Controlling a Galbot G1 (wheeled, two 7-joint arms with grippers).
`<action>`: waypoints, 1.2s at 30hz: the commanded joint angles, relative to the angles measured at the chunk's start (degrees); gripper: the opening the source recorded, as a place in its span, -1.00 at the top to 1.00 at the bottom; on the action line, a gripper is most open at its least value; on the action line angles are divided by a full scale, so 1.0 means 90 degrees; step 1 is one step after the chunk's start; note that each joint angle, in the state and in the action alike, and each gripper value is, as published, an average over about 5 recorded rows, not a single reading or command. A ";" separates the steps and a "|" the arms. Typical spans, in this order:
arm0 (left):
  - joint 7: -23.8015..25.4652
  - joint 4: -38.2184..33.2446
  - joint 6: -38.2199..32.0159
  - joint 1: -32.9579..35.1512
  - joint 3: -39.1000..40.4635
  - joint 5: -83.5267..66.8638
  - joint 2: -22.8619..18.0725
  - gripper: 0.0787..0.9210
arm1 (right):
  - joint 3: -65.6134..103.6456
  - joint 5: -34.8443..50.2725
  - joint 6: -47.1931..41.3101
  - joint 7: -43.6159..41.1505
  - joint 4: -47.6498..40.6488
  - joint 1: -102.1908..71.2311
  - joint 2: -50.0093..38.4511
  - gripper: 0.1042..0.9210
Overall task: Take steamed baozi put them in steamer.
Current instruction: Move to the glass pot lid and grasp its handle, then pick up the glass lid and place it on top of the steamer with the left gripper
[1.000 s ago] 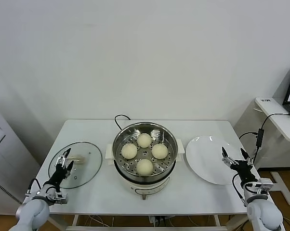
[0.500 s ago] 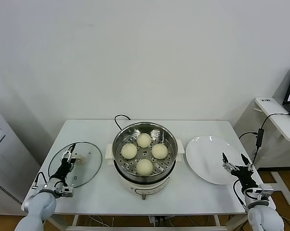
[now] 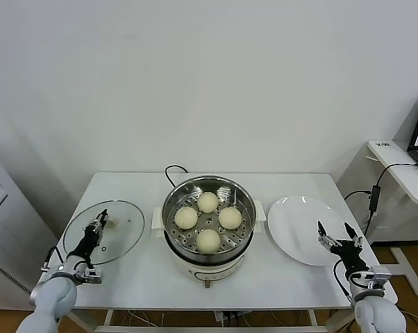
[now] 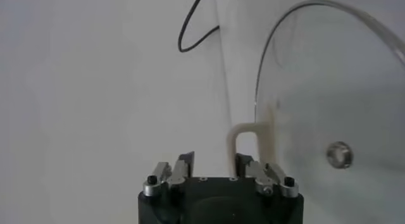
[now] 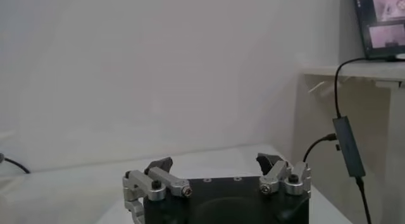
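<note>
Several cream-white steamed baozi [image 3: 207,202] lie on the perforated tray of the shiny steel steamer [image 3: 171,201] at the table's middle. My left gripper [image 3: 98,225] is at the table's left, closing on the cream handle [image 4: 250,131] of the round glass lid [image 3: 115,236], which lies on the table, apart from the steamer. In the left wrist view the left gripper [image 4: 216,159] has one leg of that handle between its jaws, and the lid [image 4: 329,86] fills the side. My right gripper [image 3: 332,236] stands open over the near edge of the white plate [image 3: 296,222]; the right gripper [image 5: 216,162] holds nothing.
The steamer's black cord [image 3: 173,170] loops behind it on the white table [image 3: 126,187]. A side desk [image 3: 403,166] with a laptop and a hanging cable stands off to the right, beyond the table's edge.
My left gripper is closing on the lid's handle and the lid has shifted slightly left. My right gripper has dropped a little toward the table's front.
</note>
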 commanded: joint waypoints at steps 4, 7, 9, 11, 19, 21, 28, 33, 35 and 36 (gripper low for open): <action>0.0465 -0.1413 0.0561 0.0193 -0.0105 -0.0858 0.0634 0.80 | -0.0033 -0.0062 -0.0009 -0.0005 0.0049 0.0016 -0.0014 -0.76; 0.0651 -0.1697 0.0849 0.0122 -0.0057 -0.1137 0.0814 0.91 | -0.0043 -0.0060 -0.0014 -0.0004 0.0066 0.0044 -0.0045 -0.76; 0.0770 -0.1860 0.1028 0.0064 0.0010 -0.1275 0.0917 0.92 | -0.0049 -0.0057 -0.0016 -0.0005 0.0063 0.0067 -0.0074 -0.76; 0.0925 -0.2057 0.1284 0.0041 0.0127 -0.1426 0.1030 0.92 | -0.0051 -0.0051 -0.0018 -0.0006 0.0051 0.0097 -0.0105 -0.76; 0.2064 -0.3602 0.2967 -0.0079 0.1103 -0.1674 0.1403 0.92 | -0.0054 -0.0036 -0.0027 -0.0005 0.0026 0.0185 -0.0166 -0.76; 0.2307 -0.3929 0.3464 -0.0203 0.1503 -0.1684 0.1460 0.92 | -0.0050 -0.0041 -0.0032 -0.0001 0.0009 0.0185 -0.0179 -0.76; 0.2792 -0.4494 0.4913 -0.0895 0.2976 -0.1205 0.1373 0.92 | -0.0006 -0.0042 -0.0067 0.0007 0.0006 0.0193 -0.0270 -0.76; 0.3085 -0.4588 0.5436 -0.1129 0.3660 -0.0389 0.0961 0.92 | 0.0022 -0.0062 -0.0134 0.0024 0.0001 0.0223 -0.0319 -0.76; 0.3155 -0.4581 0.5493 -0.1182 0.3830 -0.0132 0.0769 0.92 | 0.0030 -0.0060 -0.0140 0.0024 -0.0002 0.0225 -0.0339 -0.76; 0.3182 -0.4568 0.5509 -0.1202 0.3911 -0.0018 0.0680 0.92 | 0.0035 -0.0062 -0.0143 0.0024 -0.0005 0.0222 -0.0345 -0.76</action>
